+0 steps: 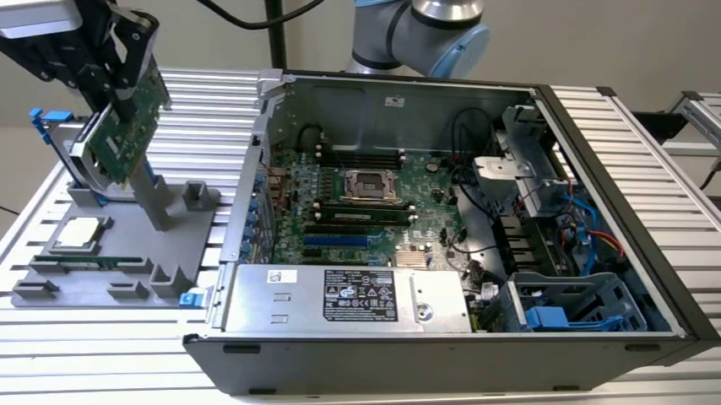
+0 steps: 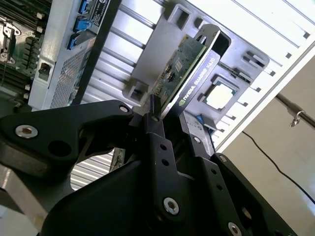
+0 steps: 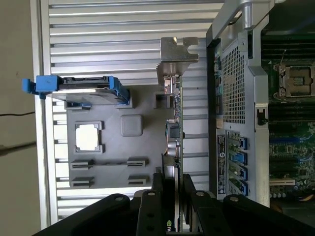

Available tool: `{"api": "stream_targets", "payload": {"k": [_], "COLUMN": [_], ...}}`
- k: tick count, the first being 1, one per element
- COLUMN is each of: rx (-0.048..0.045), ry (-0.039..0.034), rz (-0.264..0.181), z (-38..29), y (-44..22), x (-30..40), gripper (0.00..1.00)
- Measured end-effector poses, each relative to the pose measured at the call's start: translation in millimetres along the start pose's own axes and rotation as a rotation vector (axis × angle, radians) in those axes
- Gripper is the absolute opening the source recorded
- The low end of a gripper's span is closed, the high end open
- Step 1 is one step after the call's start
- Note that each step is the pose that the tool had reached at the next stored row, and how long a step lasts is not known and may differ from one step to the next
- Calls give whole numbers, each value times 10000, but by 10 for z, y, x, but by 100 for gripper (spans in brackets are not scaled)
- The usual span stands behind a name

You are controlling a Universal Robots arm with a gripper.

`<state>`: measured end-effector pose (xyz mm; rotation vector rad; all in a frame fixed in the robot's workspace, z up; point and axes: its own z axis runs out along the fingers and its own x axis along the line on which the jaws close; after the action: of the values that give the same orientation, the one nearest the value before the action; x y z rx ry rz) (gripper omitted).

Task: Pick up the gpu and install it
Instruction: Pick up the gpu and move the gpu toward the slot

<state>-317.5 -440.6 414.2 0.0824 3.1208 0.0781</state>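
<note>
The gpu, a green circuit-board card with a silver bracket, hangs tilted over the grey parts tray at the exterior view's left. My gripper is shut on its upper edge. In the second wrist view the black fingers clamp the gpu from both sides. The first wrist view shows the gpu edge-on, with its bracket at the far end and my gripper closed on the near end.
The open computer case lies at the exterior view's right, with its motherboard exposed. On the tray sit a hard drive with blue rails, a processor chip and a memory stick. The table is ribbed metal.
</note>
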Motion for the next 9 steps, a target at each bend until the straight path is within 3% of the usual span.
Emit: {"api": "stream_targets", "payload": {"k": [9], "rx": [1], "ry": [1], "rz": [0], "z": [-56], "y": [3], "x": [-1], "gripper": [0]}}
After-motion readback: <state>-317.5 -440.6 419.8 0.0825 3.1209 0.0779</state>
